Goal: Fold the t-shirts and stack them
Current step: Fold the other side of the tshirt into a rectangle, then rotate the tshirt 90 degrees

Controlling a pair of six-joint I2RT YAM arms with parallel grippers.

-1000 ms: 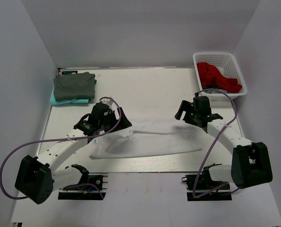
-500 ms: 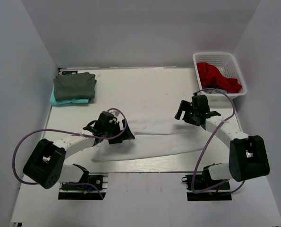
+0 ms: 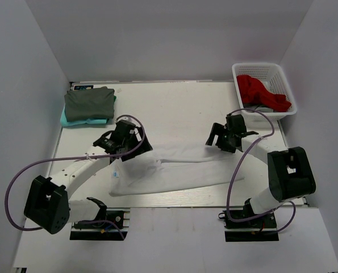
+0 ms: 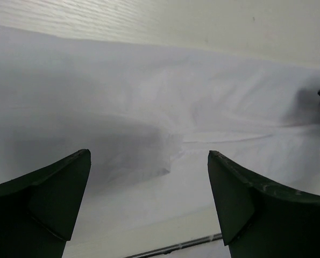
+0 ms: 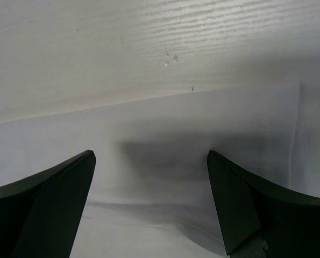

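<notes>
The white t-shirt (image 3: 186,173) lies in the lower middle of the top view as a long, flat band of soft cloth on the pale table (image 3: 174,108), with some shallow folds and a loose corner at its left end. The left gripper (image 4: 148,156) hangs over the left part of this band. In its wrist view the two dark, wedge-shaped fingers (image 4: 47,193) stand wide apart and nothing is between them; under them the cloth is smooth, with one thin crease and a soft shadow. The right gripper (image 5: 150,155) is over the upper right end of the same shirt, and its jaws are also spread wide and hold nothing. Its wrist view shows the straight edge of the cloth against the table surface, which has a fine grain in lines. In the upper left of the top view the dark grey t-shirt (image 3: 89,103) sits folded as a neat rectangle on top of the teal t-shirt (image 3: 69,120), of which only a narrow border shows at the left and lower sides. In the upper right stands a white plastic basket (image 3: 265,69) with lattice walls, and a crumpled red cloth (image 3: 259,94) lies in it.
</notes>
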